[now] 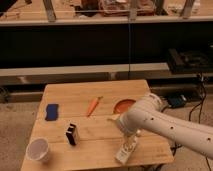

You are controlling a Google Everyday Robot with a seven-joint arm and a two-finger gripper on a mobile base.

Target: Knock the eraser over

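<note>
Your gripper (114, 118) sits well above the worktop (95, 150), just beside the orange bowl (124, 105). You cannot tell whether it is spread or pressed together. The eraser (72, 134) stands upright well to its left, untouched.

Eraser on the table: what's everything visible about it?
The small black rectangular eraser stands upright on the wooden table, with a pale strip on one side. It sits left of centre, right of the flat blue pad and white cup, touching only the table. The claw is to its right, apart from it.
</note>
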